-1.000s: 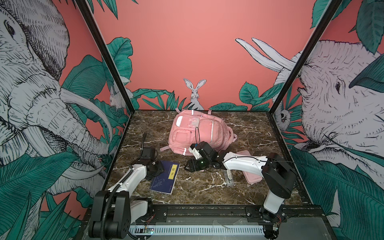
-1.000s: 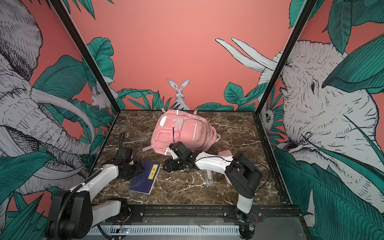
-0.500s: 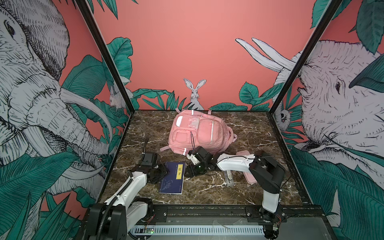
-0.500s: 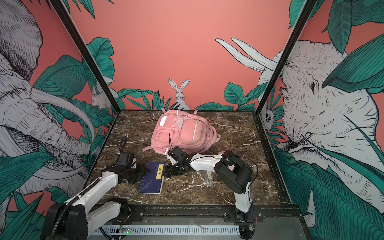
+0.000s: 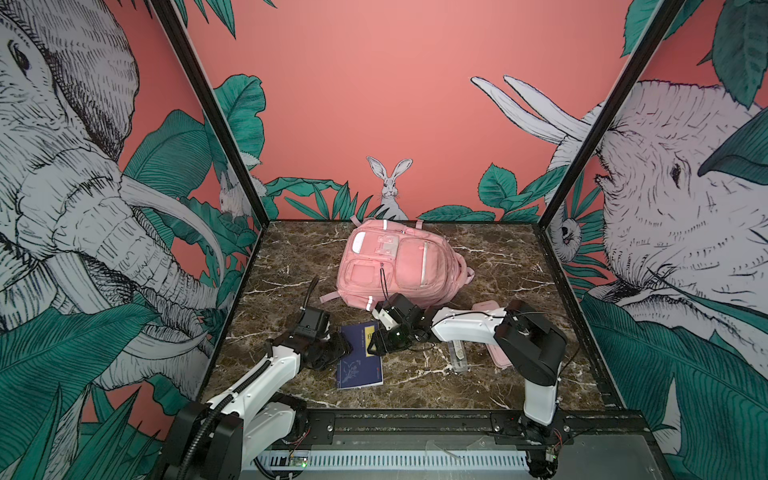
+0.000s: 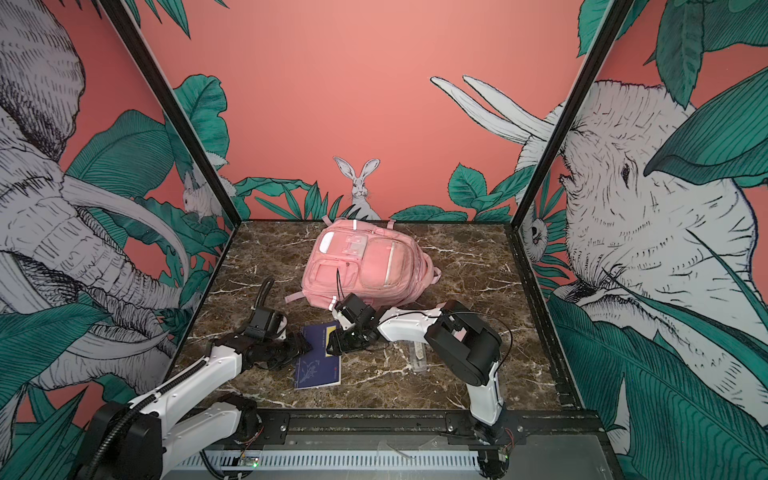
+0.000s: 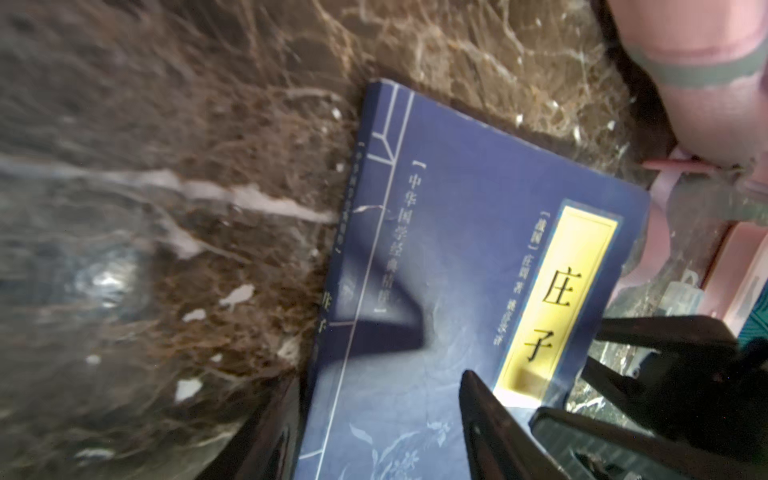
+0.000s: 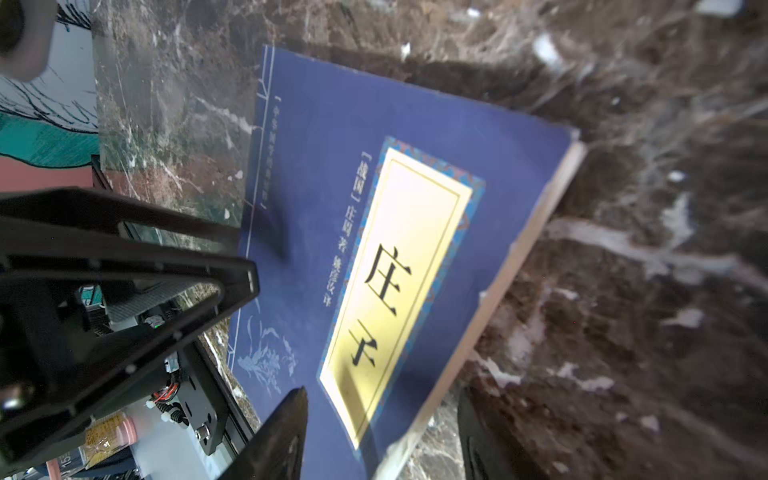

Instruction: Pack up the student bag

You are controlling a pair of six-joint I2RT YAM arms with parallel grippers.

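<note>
The student bag [image 5: 395, 266] lies pockets-up at the rear centre of the bench [image 5: 498, 266]. A blue book [image 5: 359, 368] lies on the bench near the bag, on the side toward the arms. The left end effector [image 5: 337, 347] straddles the book's spine edge, jaws apart. The right end effector [image 5: 379, 345] straddles the opposite page edge, jaws apart, not clamped.
</note>
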